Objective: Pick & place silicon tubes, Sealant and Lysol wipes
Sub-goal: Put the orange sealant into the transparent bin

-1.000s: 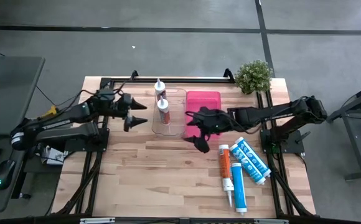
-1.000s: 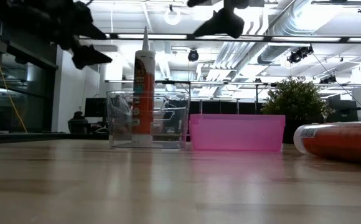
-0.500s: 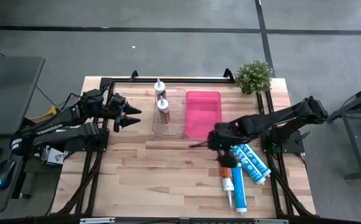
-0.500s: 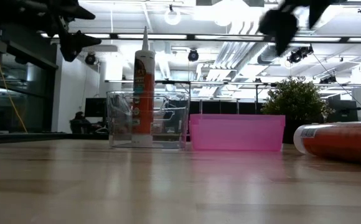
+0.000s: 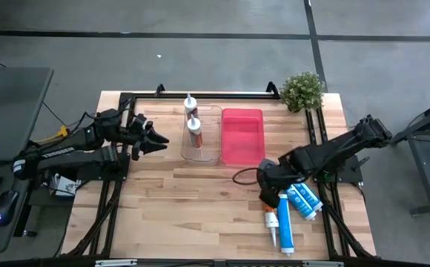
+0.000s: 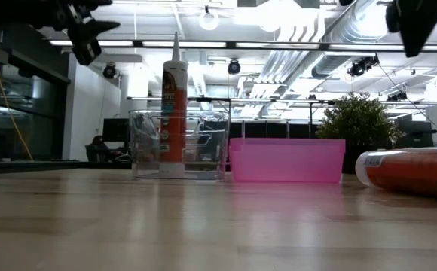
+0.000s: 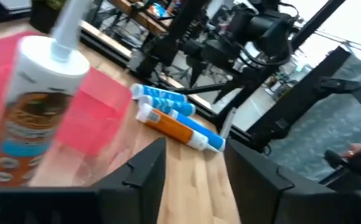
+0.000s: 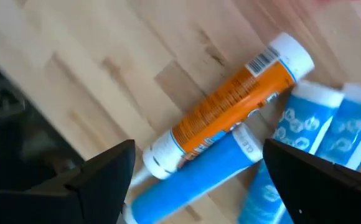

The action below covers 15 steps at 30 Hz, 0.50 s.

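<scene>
**Right gripper poised over the loose tubes, two already binned**

The right gripper (image 8: 193, 180) is seen with its fingers spread wide and nothing held between them, and it is positioned directly above the orange tube (image 8: 230, 118) lying flat on the wooden table (image 5: 178, 208). In the high view the right gripper (image 5: 272, 194) hangs over the far end of that cluster, in front of the pink bin. Touching the orange tube, a blue tube (image 8: 193, 180) is laid alongside it, and two more blue-and-white tubes (image 8: 317, 124) are packed just beside. All four are lying down, well apart from the containers.

Across the table, the left gripper (image 5: 156, 141) is parked just beside the clear bin (image 5: 202, 152), fingers parted and empty.

As for progress: two sealant tubes (image 5: 193, 132) are standing upright in the clear bin, so part of the job is judged done. The pink bin (image 5: 242, 136) appears to hold nothing yet. Four tubes are left on the table, and the orange one is judged the next pick.

No Lysol wipes can be made out in any view. In the low view only the butt end of the orange tube (image 6: 411, 172) is caught at the frame edge, and the right gripper is cut off at the top. The potted plant (image 5: 302, 90) is left untouched at the far corner.
</scene>
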Motion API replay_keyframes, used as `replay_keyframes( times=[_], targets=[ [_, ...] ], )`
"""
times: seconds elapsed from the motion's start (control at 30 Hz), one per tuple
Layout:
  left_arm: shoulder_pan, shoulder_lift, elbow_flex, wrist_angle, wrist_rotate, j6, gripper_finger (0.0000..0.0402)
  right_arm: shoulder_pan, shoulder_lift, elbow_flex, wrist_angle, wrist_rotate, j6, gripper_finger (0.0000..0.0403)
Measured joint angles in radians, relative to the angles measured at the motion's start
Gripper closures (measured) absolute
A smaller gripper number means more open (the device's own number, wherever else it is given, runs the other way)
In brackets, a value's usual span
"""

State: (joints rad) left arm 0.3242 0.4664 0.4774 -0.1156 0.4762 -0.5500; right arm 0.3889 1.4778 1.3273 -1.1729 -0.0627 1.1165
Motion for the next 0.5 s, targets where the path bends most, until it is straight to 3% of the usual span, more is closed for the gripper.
replay_keyframes(
  times=[0.23, 0.5],
  targets=[
    [-0.241, 0.000, 0.000, 0.010, -0.228, -0.029, 0.0283, 0.123, 0.039, 0.000, -0.024, 0.117, 0.406, 0.0055],
    [-0.513, 0.054, 0.000, 0.076, -0.427, -0.033, 0.0291, 0.211, 0.191, -0.001, 0.053, 0.045, 0.661, 0.0055]
  ],
)
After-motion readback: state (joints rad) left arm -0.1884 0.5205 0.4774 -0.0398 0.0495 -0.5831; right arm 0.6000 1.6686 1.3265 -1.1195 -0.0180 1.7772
